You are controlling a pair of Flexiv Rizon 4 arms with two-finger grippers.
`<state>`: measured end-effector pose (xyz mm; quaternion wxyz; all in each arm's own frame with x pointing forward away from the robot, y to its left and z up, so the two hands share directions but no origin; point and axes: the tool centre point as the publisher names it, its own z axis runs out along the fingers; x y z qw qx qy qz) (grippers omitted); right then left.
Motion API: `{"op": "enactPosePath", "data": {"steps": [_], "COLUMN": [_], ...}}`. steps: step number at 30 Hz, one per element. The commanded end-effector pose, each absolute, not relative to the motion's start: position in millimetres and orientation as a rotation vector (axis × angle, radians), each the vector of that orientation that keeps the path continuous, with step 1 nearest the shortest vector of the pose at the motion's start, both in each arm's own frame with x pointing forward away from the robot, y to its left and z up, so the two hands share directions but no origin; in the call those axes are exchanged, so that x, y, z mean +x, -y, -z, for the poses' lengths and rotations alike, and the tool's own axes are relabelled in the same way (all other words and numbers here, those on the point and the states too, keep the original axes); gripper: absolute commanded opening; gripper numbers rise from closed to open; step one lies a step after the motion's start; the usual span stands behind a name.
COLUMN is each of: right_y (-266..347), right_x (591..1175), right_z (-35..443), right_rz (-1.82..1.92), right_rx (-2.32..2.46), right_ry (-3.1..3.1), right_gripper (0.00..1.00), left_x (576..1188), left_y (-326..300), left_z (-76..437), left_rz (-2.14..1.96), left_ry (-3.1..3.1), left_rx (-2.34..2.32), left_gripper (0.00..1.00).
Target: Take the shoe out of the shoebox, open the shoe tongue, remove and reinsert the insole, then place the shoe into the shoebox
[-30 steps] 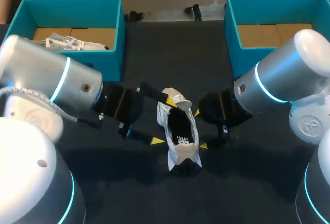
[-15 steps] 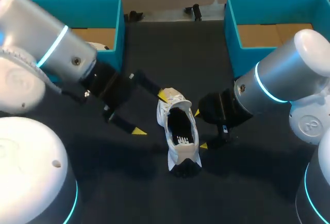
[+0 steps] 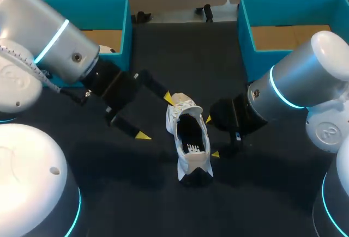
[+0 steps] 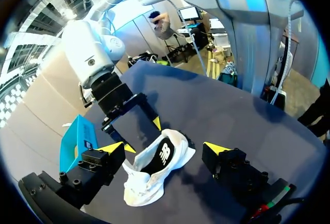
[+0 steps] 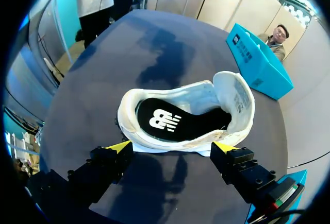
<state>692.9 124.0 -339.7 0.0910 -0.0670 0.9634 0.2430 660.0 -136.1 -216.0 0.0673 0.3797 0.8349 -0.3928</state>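
**Right gripper (image 3: 212, 137) square to the shoe's (image 3: 188, 165) flank, left gripper (image 3: 156, 116) slanted at the tongue end**

Head view: the right gripper is spread wide and holds nothing. Its two tips sit just beside the shoe's right flank, one toward the tongue (image 3: 184, 102), one toward the logo end. The shoe rests on the table (image 3: 163, 52) between the grippers. Its long axis runs away from the robot, tongue end far, opening up, insole (image 3: 191, 133) showing. The left gripper is also wide open and empty, set at a slant. Its far tip is just beside the tongue and its near tip is well apart from the shoe. The left box (image 3: 128, 35) and right box (image 3: 244, 35) stand at the far corners, well apart from the shoe.

Left wrist view: the shoe lies ahead of and between the spread fingers, touching neither as far as I can see. The right gripper is on its far side.

Right wrist view: the shoe lies crosswise just ahead of the open fingers, side wall facing them. Its length spans the whole gap and reaches past both fingertips. Whether a tip touches it, I cannot tell.

Judgement: the right gripper is nearer and squarer, so it seems placed to steady the shoe. The left's far finger seems best placed to work the tongue or reach the insole.
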Motion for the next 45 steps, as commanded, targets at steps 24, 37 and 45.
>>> {"op": "enactPosePath", "data": {"steps": [24,37,45], "right_y": [-45.5,3.8,27.5], "right_x": [693.8,701.8,704.3], "right_z": [294.2,269.9,252.1], "right_rz": [-0.602,-0.642,-0.700], "right_rx": [-0.174,-0.198,-0.248], "right_ry": [-2.947,-3.001,-3.004], "right_gripper": [1.00,1.00,1.00], "left_x": [661.2,676.1,685.3], "left_y": [138.5,154.3,165.0], "left_z": [223.7,223.8,218.6], "left_rz": [0.814,0.629,0.499], "left_ry": [-2.555,-2.487,-2.456], "left_rx": [1.816,2.081,2.137], "left_gripper": [1.00,1.00,1.00]}}
